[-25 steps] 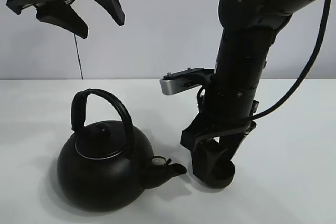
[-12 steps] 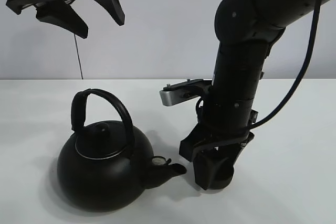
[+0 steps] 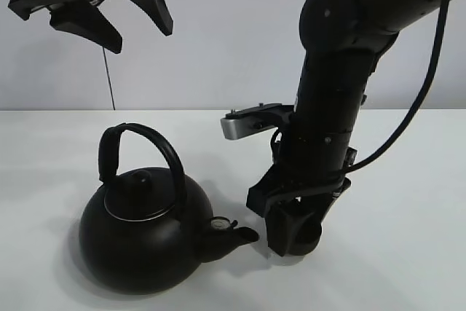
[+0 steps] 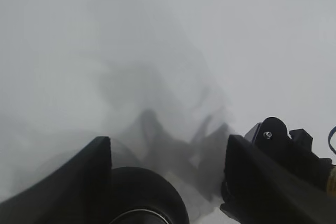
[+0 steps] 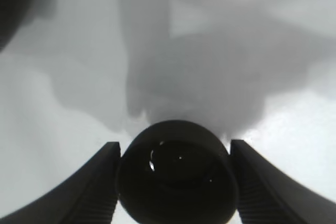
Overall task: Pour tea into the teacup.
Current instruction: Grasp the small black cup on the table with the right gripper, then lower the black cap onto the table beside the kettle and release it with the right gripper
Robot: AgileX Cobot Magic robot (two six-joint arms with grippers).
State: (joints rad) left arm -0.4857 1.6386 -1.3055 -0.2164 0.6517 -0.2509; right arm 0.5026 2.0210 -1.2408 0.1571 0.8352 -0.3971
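- Count: one teacup, one kettle, two grippers.
- The teacup is a low, round, matte-black cup with no handle. It sits in the near half of the white worktop, a little right of the middle.
- Its mouth faces up toward the right wrist camera, so its short axis stands roughly upright. A round cup shows no other heading.
- Small glints show inside the cup. Whether it holds liquid cannot be told.
- In the high view the cup sits very low at the worktop. Whether it touches the surface cannot be told.
- The right gripper comes down from above. Its two fingers are closed against opposite sides of the cup wall, one on each side.
- The kettle stands upright in the near-left part of the worktop, with its lid on and its arched handle raised.
- The kettle's spout points toward the right edge, at the cup. Its tip is just beside the right gripper, with a narrow gap between them.
- The left gripper hangs high above the left side of the worktop, well clear of the kettle. Its fingers are spread wide and hold nothing.
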